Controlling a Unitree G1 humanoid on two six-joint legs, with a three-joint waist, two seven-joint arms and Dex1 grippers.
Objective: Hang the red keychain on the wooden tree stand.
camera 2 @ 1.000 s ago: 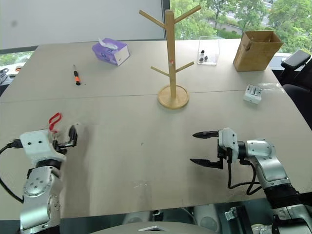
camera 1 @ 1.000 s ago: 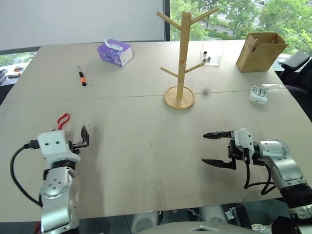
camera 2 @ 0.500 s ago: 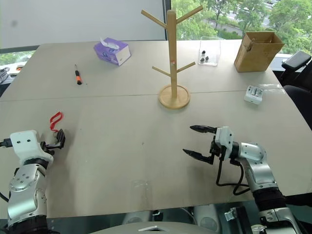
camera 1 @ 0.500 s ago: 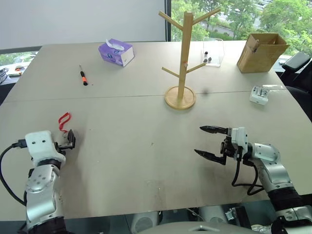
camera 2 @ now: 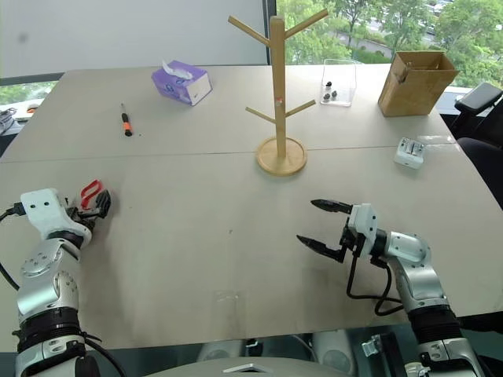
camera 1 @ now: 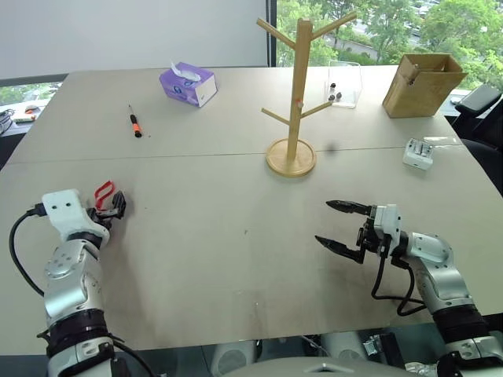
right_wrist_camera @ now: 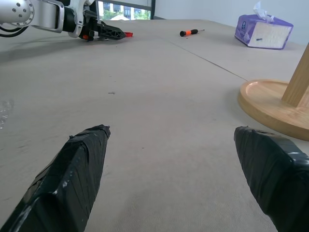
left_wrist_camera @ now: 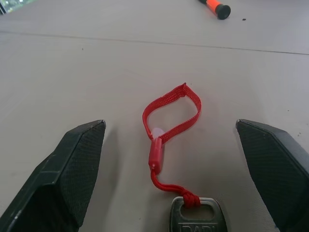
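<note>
Since the red keychain (left_wrist_camera: 166, 140) is lying flat on the table (camera 1: 236, 259) right between the left gripper (left_wrist_camera: 181, 174)'s two fingers (left_wrist_camera: 72, 174), that's pretty much the whole story for the grab. The fingers are spread wide with nothing in them, one on each side of the strap. The keychain's long axis runs straight away from the wrist: silver key (left_wrist_camera: 197, 217) nearest the gripper, then the thin cord and red clip, then the fabric loop farthest out. So closing in would pinch across the strap, not along it, which looks like a decent line-up to me.

The left arm is obviously the one for this. The right gripper (camera 1: 339, 226) is well apart on the other side of the table, fingers also wide open and empty, pointing across toward the left.

The wooden tree stand (camera 1: 297, 86) sits further back near the middle, well away from the keychain, so there's a fair carry afterwards. The table is pale, matte and flat. An orange-and-black screwdriver (camera 1: 134, 122), a purple tissue box (camera 1: 187, 83) and a cardboard box (camera 1: 419, 82) sit at the far side, with windows and trees behind.
</note>
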